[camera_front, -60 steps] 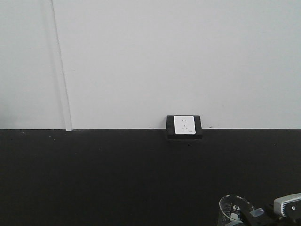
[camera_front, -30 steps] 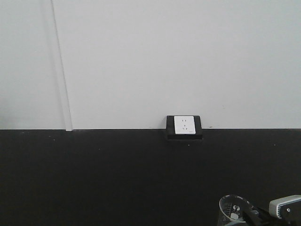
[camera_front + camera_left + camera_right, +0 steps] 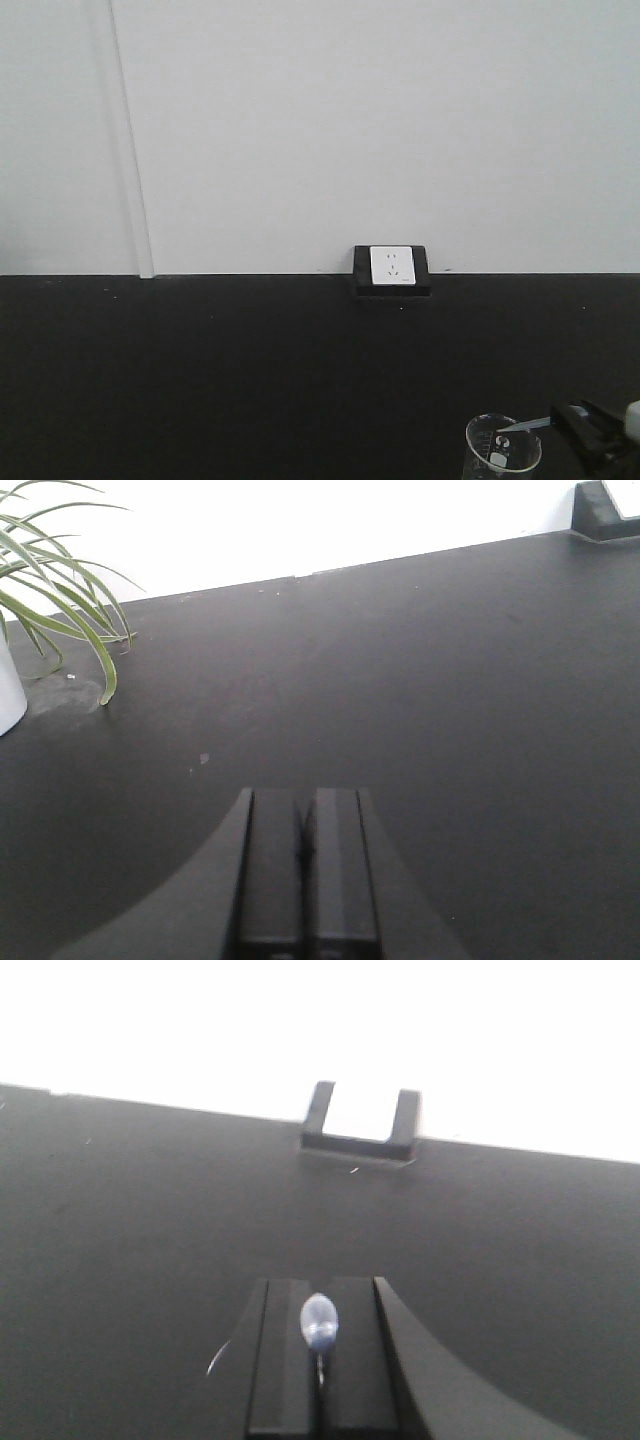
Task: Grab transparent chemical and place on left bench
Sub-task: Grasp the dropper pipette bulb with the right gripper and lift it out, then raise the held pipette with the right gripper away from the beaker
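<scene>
- My right gripper (image 3: pixel 320 1305) has its jaws pinching the transparent chemical (image 3: pixel 319 1323). In the right wrist view its clear rounded bulb shows between the two black pads.
- In the front view a pale sliver of the pipette reaches from those jaws toward 9 o'clock, as far as the rim of a clear beaker (image 3: pixel 502 450). I cannot tell whether it touches the glass.
- The beaker stands upright on the black bench (image 3: pixel 250 380), at about 5 o'clock in the front view, just beside my right gripper.
- A white wall socket (image 3: pixel 391 266) in a black housing sits at the back of the bench, against the white wall (image 3: pixel 350 120). From my right wrist it lies at 12 o'clock, well apart from the pipette.
- My left gripper (image 3: pixel 303 825) has its jaws pressed together, pad against pad, above the dark bench top.
- From my left wrist, a plant (image 3: pixel 60 600) with long green striped leaves arches over the bench at 10 o'clock. Its white pot (image 3: pixel 8 695) is cut off by the frame edge at 9 o'clock.
</scene>
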Motion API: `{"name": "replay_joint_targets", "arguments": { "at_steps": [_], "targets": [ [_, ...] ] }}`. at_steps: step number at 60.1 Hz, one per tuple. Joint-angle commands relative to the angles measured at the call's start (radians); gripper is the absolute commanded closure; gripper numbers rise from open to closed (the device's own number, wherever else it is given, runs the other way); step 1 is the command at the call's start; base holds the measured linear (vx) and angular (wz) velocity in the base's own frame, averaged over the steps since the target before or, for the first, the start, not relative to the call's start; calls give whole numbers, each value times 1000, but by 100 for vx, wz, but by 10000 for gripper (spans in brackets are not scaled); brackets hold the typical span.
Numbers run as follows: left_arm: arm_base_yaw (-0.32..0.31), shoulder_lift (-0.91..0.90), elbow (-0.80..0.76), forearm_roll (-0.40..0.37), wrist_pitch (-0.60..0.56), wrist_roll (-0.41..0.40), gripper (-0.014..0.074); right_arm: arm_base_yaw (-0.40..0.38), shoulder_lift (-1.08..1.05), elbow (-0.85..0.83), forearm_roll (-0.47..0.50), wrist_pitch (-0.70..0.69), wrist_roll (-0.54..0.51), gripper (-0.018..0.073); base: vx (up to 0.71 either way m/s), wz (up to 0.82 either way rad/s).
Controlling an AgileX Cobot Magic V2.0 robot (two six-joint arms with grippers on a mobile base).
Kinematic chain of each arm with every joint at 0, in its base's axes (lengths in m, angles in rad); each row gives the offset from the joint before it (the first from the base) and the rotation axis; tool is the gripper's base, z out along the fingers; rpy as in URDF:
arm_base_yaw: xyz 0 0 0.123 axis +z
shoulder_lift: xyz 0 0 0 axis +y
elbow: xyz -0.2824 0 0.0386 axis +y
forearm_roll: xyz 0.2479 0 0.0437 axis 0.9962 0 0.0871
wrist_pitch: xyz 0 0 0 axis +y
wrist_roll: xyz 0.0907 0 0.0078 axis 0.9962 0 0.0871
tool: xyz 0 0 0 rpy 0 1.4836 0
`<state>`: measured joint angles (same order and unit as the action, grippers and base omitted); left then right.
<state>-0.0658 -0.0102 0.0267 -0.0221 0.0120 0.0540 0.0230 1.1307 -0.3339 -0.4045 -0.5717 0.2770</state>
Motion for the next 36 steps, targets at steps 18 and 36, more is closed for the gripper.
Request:
{"name": "replay_joint_targets", "arguments": {
  "at_steps": [18, 36],
  "targets": [
    [-2, -19, 16, -1, -78, -8, 600, -5, -565, 187, -51, 228, 80, 564, 0, 0],
    [-2, -19, 16, -1, -78, -8, 600, -5, -689, 268, -45, 264, 95, 562, 0, 0]
  ]
}}
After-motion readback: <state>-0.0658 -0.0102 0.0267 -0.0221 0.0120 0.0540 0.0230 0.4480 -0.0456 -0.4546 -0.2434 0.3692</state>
